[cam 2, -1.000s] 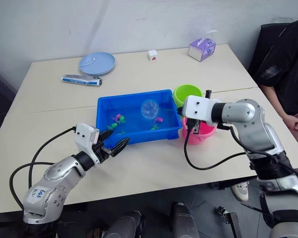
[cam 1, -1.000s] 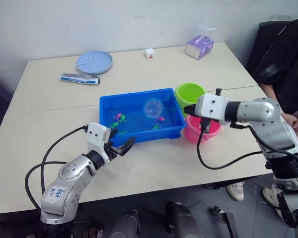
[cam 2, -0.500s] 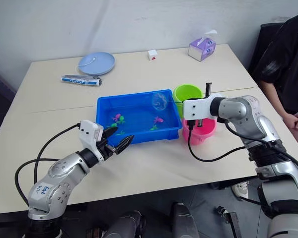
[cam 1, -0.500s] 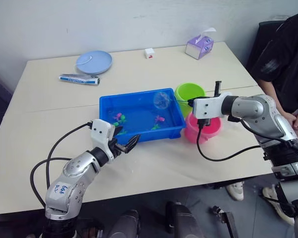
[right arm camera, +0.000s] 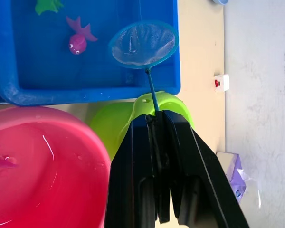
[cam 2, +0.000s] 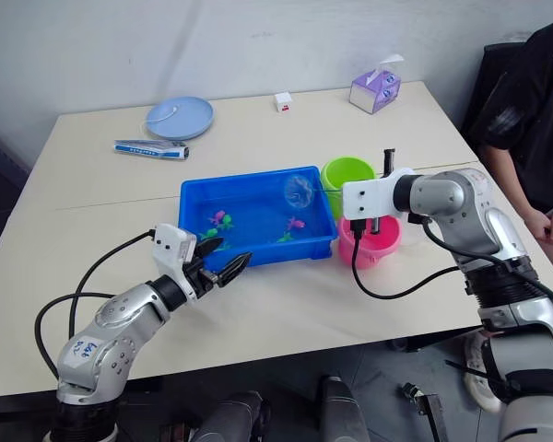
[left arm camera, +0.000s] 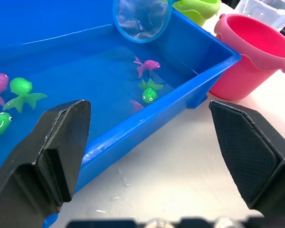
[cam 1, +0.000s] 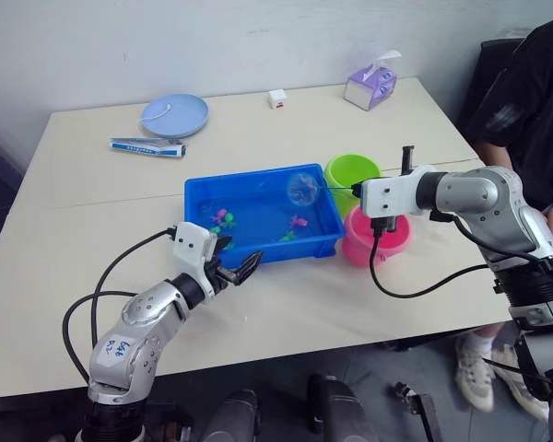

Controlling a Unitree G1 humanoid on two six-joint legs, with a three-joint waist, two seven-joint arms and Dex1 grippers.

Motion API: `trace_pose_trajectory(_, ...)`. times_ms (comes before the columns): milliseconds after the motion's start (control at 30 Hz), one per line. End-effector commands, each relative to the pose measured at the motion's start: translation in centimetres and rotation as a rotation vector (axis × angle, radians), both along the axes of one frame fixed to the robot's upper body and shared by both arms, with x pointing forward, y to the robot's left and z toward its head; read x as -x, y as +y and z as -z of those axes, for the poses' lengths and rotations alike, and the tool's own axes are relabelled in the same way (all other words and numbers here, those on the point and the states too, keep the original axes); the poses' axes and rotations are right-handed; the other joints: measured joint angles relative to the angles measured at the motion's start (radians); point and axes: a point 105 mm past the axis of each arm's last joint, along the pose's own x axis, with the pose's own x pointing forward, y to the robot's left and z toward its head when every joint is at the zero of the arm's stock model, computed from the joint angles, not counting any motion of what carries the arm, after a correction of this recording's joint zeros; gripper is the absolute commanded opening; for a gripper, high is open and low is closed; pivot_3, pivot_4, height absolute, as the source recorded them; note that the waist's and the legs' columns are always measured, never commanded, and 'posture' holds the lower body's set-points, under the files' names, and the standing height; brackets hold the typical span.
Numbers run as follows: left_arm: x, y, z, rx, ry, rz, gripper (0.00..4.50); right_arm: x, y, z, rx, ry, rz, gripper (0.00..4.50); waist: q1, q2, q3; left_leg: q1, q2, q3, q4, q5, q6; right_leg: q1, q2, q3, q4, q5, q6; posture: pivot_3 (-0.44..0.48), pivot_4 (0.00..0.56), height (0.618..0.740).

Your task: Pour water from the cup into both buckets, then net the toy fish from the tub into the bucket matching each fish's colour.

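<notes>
The right gripper (right arm camera: 157,142) is clamped on the net (right arm camera: 143,43) handle — the hoop hangs empty over the tub's (cam 1: 258,249) far right corner, beside the green bucket (cam 1: 351,171). The left gripper (cam 1: 236,270) gapes wide, empty, at the tub's near wall.

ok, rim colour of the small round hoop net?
Blue rim on the small round hoop net, clearest in the right wrist view.

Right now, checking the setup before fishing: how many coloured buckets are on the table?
2: the lime green bucket beside the tub, at its right end, and the pink bucket next to it, nearer the robot.
</notes>
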Motion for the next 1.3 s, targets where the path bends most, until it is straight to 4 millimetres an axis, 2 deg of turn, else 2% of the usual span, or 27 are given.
trace_pose_trajectory(33,0.0,-0.4,-0.9,0.011,-0.044,0.02,4.3,0.5,0.4,-2.8,-0.065,-0.037,-0.001,0.76,0.0,0.0,0.0,0.0,0.0,0.0,0.0,0.0,0.0,0.0,0.0,0.0,0.0,0.0,0.0,0.0,0.15,0.74)
trace_pose_trajectory(433,-0.2,-0.8,-0.9,0.016,-0.046,0.038,4.3,-0.3,-0.4,-3.6,-0.026,-0.033,0.055,0.76,0.0,0.0,0.0,0.0,0.0,0.0,0.0,0.0,0.0,0.0,0.0,0.0,0.0,0.0,0.0,0.0,0.15,0.74)
trace_pose_trajectory(800,-0.3,-1.0,-0.9,0.021,-0.045,0.042,4.3,-0.3,-1.0,-2.2,0.092,0.028,0.04,0.76,0.0,0.0,0.0,0.0,0.0,0.0,0.0,0.0,0.0,0.0,0.0,0.0,0.0,0.0,0.0,0.0,0.15,0.74)
trace_pose_trajectory(1300,-0.2,-1.0,-0.9,0.03,-0.047,0.034,4.3,0.2,-0.1,-1.3,0.119,0.098,-0.002,0.76,0.001,0.0,0.0,0.0,0.0,0.0,0.0,0.0,0.0,0.0,0.0,0.0,0.0,0.0,0.0,0.0,0.15,0.74)
